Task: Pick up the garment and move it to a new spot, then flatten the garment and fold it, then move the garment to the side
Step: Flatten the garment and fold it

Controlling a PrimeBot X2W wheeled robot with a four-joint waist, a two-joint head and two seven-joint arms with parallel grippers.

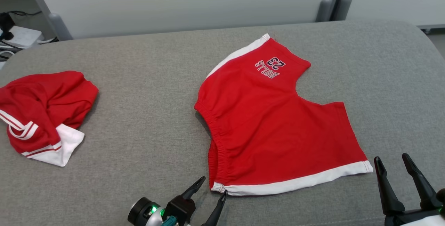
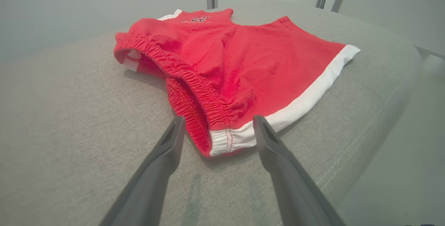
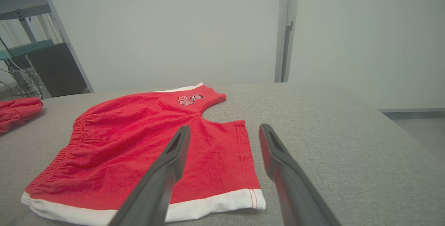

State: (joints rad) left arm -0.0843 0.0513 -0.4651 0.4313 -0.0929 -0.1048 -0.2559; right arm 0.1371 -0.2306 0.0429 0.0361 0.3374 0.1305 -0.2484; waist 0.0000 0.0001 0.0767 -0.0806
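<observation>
You are looking down at a grey padded surface [image 1: 146, 121] where the red shorts [image 1: 274, 125] are lying spread flat, a little right of centre. The gathered elastic waistband is facing left and the two legs are pointing right. A white band is running along the outer side of each leg, and the near one is lying closest to you. Upside-down lettering reading BULLS 23 is showing on the far leg.

Your left gripper [image 1: 213, 185] is sitting at the bottom edge, its two dark fingers spread wide and holding nothing. It is pointing at the near waistband corner of the shorts. In the left wrist view that white corner is lying between the two fingers; whether either one is touching the cloth I cannot tell.

Your right gripper [image 1: 391, 157] is sitting at the lower right, its fingers also spread wide and empty, just beside the near leg's hem corner and apart from it.

A second red garment [image 1: 41, 114] with white trim is lying bunched at the far left of the surface, well apart from the shorts
</observation>
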